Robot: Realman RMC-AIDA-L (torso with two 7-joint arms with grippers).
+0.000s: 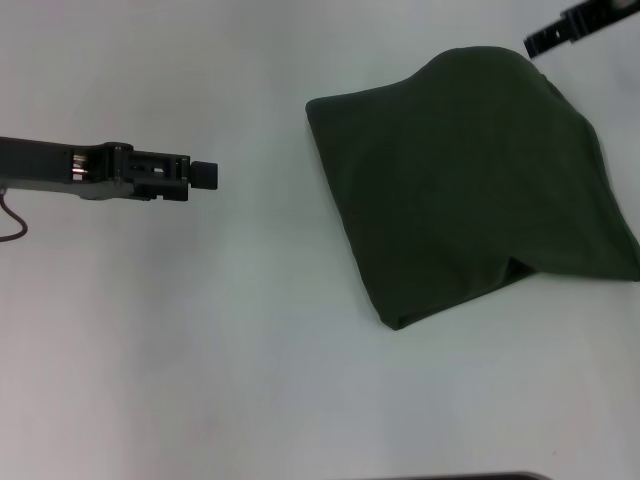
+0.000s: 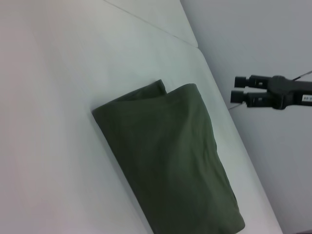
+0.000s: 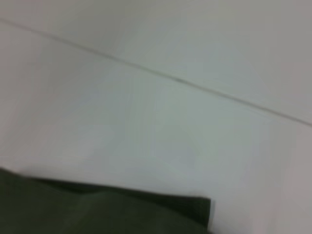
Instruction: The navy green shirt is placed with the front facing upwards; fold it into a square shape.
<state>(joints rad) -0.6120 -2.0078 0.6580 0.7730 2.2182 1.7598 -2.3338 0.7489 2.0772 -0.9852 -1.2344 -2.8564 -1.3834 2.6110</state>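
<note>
- White counter carries the folded navy green shirt.
- Right claw hovers at the shirt's far edge, nearer; grip open.
- Left claw is well apart from the shirt; grip state untellable.

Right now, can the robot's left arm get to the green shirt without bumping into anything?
Probably yes. The left gripper hangs over bare table, apart from the folded shirt, and nothing lies between them. The right gripper is off by the shirt's far edge, out of that path.
</note>
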